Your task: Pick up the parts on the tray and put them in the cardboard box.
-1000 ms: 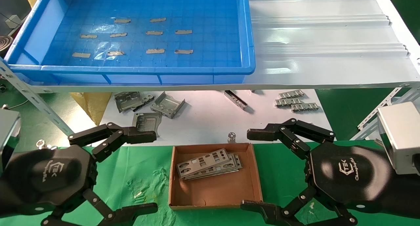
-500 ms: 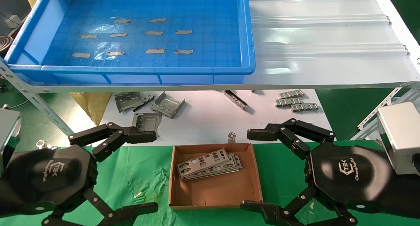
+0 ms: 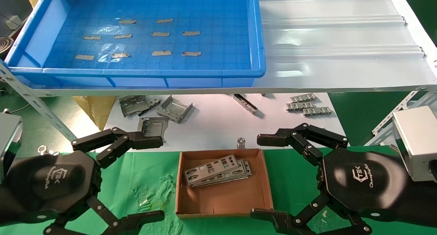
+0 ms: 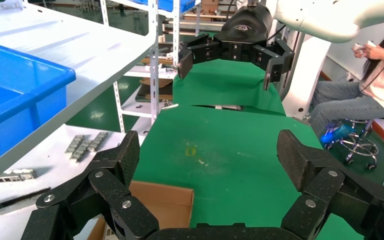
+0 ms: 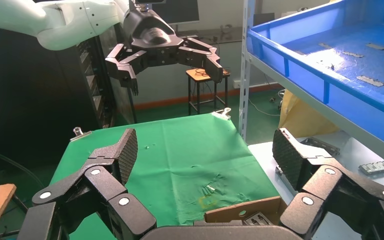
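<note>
The blue tray [image 3: 136, 72] sits on the upper shelf at the left; only tape strips show on its floor. Below it, the cardboard box [image 3: 222, 197] rests on the green cloth and holds a stack of the parts [image 3: 216, 170]. My left gripper [image 3: 158, 178] hangs open just left of the box, with nothing between its fingers. On the box's right side my right gripper [image 3: 256, 176] is also open and holds nothing. The left wrist view shows my left gripper [image 4: 210, 155] beside the box. The right wrist view shows my right gripper [image 5: 206, 150] over the box wall [image 5: 240, 212].
Bent grey brackets [image 3: 174, 108] and comb-like strips [image 3: 309, 107] lie on the white surface under the shelf. A white corrugated sheet [image 3: 341, 40] covers the shelf right of the tray. A slanted metal shelf brace [image 3: 37, 105] stands at the left. A seated person [image 4: 360, 95] is beyond the table.
</note>
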